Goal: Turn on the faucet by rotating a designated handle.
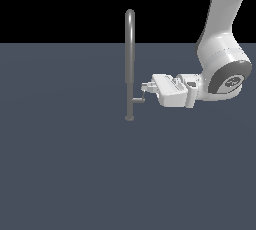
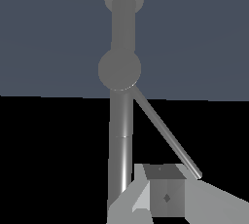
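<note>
Approach looks done, turn itself unconfirmed: white blocky gripper reached in horizontally from 3 o'clock of the tall slim grey metal faucet pipe w/ arched top, tips at the short grey stub handle w/ thin needle lever, low on pipe, just above small round base. Wrist view: lever slanting off round hub, end just beside one pale finger. Contact likely, not certain; can't tell if claw apart or closed. Smooth, matte-metal cylinders; flat dark grey floor. Left: push lever round.

Faucet stood upright on floor; handle jutted toward exterior view's right; gripper just beside handle, arm farther right
</note>
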You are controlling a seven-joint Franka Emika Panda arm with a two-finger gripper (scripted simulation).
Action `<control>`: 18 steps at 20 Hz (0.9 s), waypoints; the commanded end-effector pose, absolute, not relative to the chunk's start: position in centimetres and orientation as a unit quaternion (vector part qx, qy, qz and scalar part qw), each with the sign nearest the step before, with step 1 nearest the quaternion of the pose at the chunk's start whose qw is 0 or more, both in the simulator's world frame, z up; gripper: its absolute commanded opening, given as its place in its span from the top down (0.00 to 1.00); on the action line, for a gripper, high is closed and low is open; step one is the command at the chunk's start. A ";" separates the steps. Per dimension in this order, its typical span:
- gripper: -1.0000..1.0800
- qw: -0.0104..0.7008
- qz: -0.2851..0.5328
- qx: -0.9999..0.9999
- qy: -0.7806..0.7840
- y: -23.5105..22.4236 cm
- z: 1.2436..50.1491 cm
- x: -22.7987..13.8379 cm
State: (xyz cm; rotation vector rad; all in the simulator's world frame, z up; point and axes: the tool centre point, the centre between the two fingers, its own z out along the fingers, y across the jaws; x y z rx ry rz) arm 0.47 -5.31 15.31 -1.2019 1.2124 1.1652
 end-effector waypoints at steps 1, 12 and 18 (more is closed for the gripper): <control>1.00 0.508 0.491 -0.495 0.505 -5.3 14.3 -1.0; 1.00 0.508 0.492 -0.495 0.505 -5.2 10.8 -3.5; 1.00 0.511 0.489 -0.499 0.501 -5.2 10.1 -2.9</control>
